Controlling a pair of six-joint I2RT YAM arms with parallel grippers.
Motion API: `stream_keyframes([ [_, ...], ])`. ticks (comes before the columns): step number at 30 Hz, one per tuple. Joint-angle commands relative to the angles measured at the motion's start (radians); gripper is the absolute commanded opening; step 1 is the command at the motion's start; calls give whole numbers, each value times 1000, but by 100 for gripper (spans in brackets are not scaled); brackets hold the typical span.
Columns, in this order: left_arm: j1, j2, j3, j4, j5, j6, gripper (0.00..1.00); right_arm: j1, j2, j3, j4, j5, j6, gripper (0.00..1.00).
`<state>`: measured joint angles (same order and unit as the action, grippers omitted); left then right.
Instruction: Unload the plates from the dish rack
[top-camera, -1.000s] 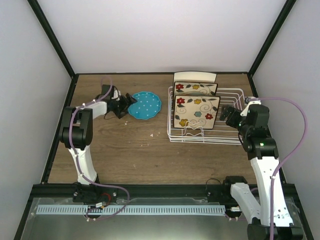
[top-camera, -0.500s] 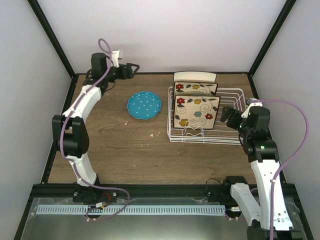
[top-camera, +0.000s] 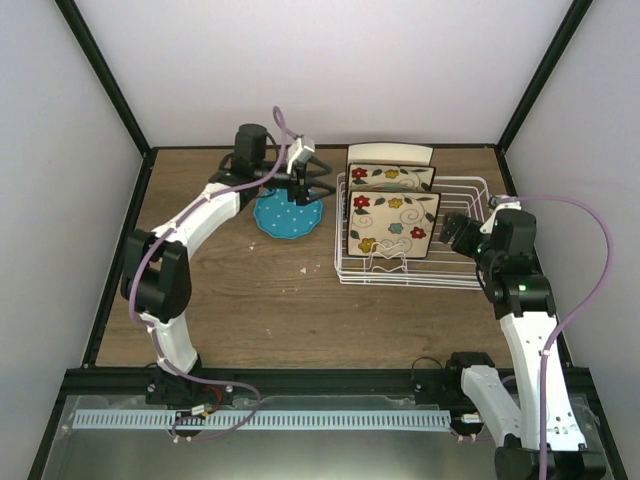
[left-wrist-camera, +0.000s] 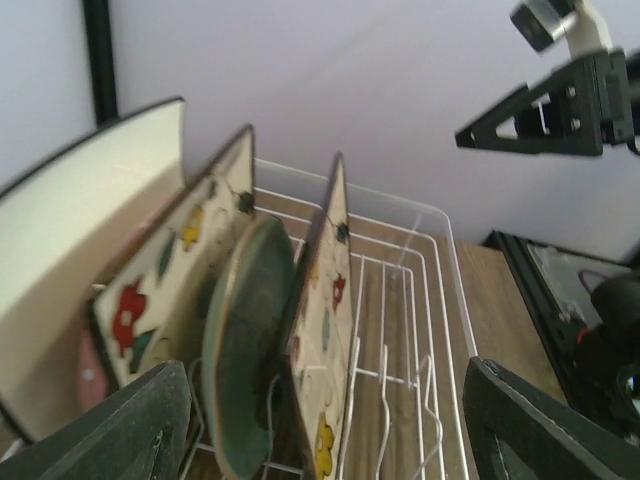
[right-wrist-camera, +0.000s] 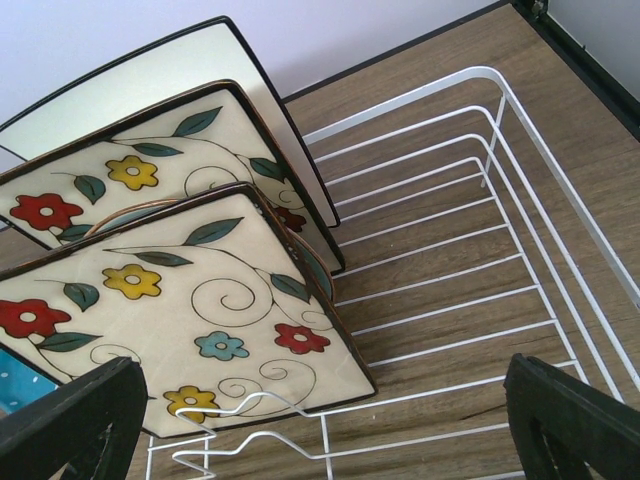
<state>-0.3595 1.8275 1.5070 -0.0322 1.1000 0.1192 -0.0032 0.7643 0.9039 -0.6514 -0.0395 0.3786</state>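
The white wire dish rack stands right of centre. It holds two square cream floral plates, the front one and one behind it, then a square plate showing a plain cream face. In the left wrist view a mint green round plate stands between the floral ones, and a pink edge shows at the far left. The blue dotted plate lies flat on the table left of the rack. My left gripper is open and empty, above the blue plate beside the rack's left end. My right gripper is open and empty over the rack's right part.
The wooden table is boxed in by a black frame and pale walls. In the right wrist view the rack's right half holds only bare wires, with zigzag dividers at the front. The right arm shows in the left wrist view.
My left arm has swung from the back left corner to the right, and its gripper is now over the blue plate by the rack. The right arm has hardly moved.
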Motion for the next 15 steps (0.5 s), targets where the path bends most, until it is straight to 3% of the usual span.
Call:
stream_keyframes([
  [1,-45,43,-10,-72,49,229,76,7,-20,30,-14,16,-5,100],
  [8,-94,110,11,-69,3,303,74,8,-40,43,-49,35,-2,100],
  [15,-117,153,16,-2,-29,271,71,8,-72,61,-84,57,10,100],
])
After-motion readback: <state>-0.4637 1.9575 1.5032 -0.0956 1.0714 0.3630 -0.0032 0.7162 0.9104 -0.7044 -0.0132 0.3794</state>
